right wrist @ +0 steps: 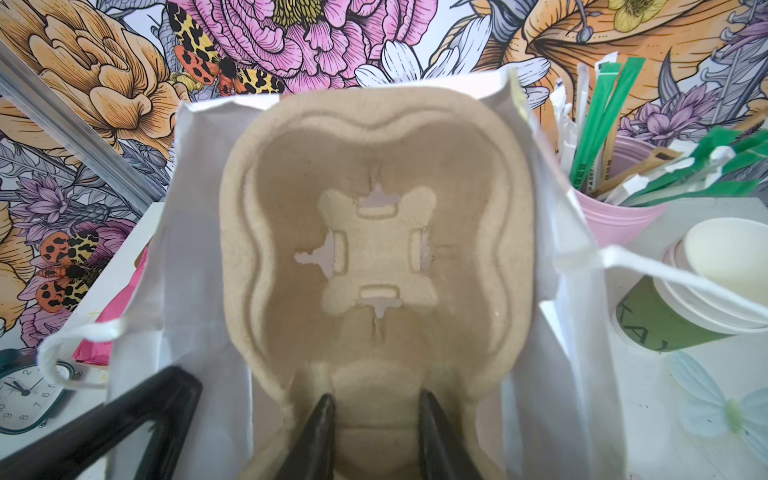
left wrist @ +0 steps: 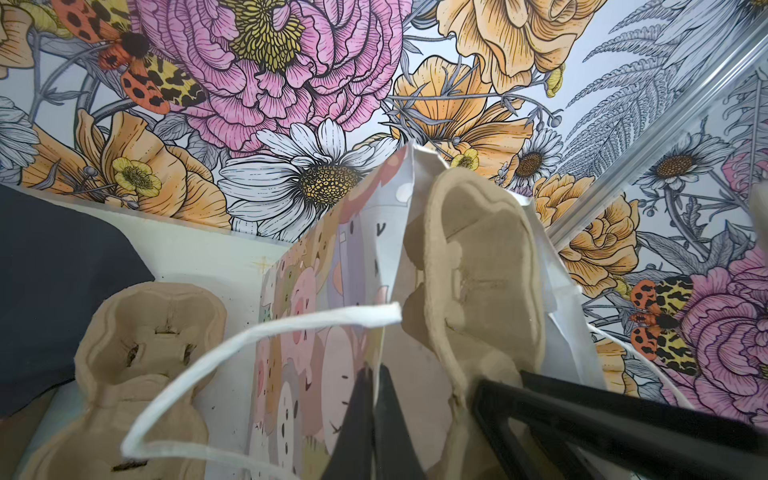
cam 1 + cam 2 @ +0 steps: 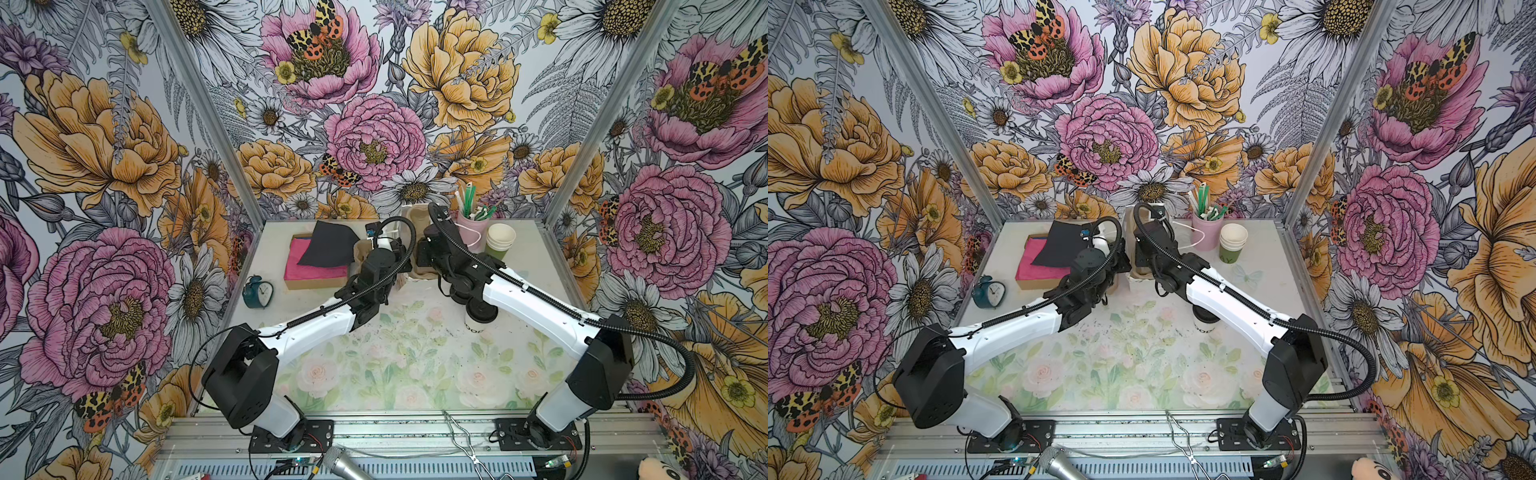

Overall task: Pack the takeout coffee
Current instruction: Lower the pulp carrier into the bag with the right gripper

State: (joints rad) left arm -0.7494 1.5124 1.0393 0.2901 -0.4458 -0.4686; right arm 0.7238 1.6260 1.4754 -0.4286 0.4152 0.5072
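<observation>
The left gripper [image 2: 374, 374] pinches the paper bag [image 2: 316, 291] wall shut. The right gripper [image 1: 376, 395] clasps a cup tray [image 1: 374, 166] inside the bag. The coffee cup [image 3: 480, 318] stands apart on the table [image 3: 415, 357].

The front half of the desk [image 3: 395, 374] lies bare between the two arms, giving open passage there, but the takeout coffee [image 3: 478, 325] stands right under the right forearm [image 3: 532, 298], which covers it from above. At the back, the mouth of the paper bag [image 1: 195, 232] is filled by the pulp cup carrier [image 1: 376, 249] clamped in the right end effector [image 1: 376, 401], and the left end effector [image 2: 371, 374] pinches the bag's edge. A second carrier [image 2: 141, 345], the napkin box [image 3: 316, 270] and alarm clock [image 3: 257, 292] crowd the left, the pink straw cup [image 3: 471, 228] and cup stack [image 3: 498, 243] the right
</observation>
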